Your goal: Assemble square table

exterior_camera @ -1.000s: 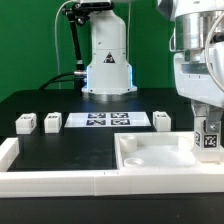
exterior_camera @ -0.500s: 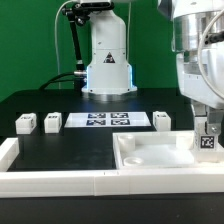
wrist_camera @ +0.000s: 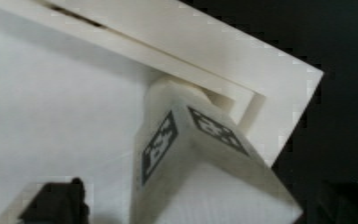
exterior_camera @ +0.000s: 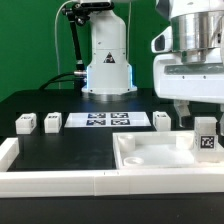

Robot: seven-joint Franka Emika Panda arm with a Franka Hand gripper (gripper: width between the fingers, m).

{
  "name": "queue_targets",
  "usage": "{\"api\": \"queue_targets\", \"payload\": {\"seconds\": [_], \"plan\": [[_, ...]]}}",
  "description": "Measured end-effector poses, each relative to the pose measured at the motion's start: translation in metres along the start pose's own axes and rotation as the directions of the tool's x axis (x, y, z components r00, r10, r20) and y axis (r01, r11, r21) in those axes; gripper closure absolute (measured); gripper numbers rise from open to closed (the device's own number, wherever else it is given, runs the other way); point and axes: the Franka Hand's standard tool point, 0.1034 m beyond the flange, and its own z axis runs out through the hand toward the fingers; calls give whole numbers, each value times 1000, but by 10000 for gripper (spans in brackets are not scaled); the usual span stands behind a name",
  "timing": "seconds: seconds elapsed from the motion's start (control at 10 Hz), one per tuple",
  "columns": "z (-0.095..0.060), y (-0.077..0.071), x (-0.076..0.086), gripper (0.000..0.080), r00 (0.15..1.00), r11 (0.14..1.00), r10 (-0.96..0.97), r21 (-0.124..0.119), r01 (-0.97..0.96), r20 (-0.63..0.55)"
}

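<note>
We see the gripper hanging just above the near right corner of the large white plastic square tray-like tabletop. Its jaws are spread wide and hold nothing, and in the wrist view one dark fingertip shows clear of everything. Directly beneath the gripper, untouched by it, a small white tagged block leg stands upright in that corner. The wrist view shows this corner leg tucked against the raised rim of the tabletop. We cannot tell whether it is fully seated or only resting there.

We judge the task to be at an early stage, with one leg of four at its place. Three more small white tagged blocks lie loose on the black desk, outside the tabletop. The nearest loose leg sits near the gripper, toward the exterior view's left. The middle loose leg and the farthest loose leg lie well apart from the gripper on that same side, past the flat white marker board.

The tabletop itself lies hollow side up, below the gripper and reaching from it toward the exterior view's left. By our reckoning what is left is to fetch each loose leg, carry it to a free corner and fix it there, and perhaps to tighten the corner leg
</note>
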Motion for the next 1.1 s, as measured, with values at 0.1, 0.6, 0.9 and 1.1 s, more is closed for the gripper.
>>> {"api": "queue_targets", "payload": {"seconds": [0.1, 0.6, 0.9, 1.1], "plan": [[0, -1, -1, 151, 996, 996, -86, -3, 86, -3], [1, -2, -4, 151, 893, 893, -450, -15, 450, 9], [0, -2, -2, 151, 813, 812, -583, -21, 583, 8], [0, -2, 0, 151, 682, 681, -732, -34, 732, 8]]}}
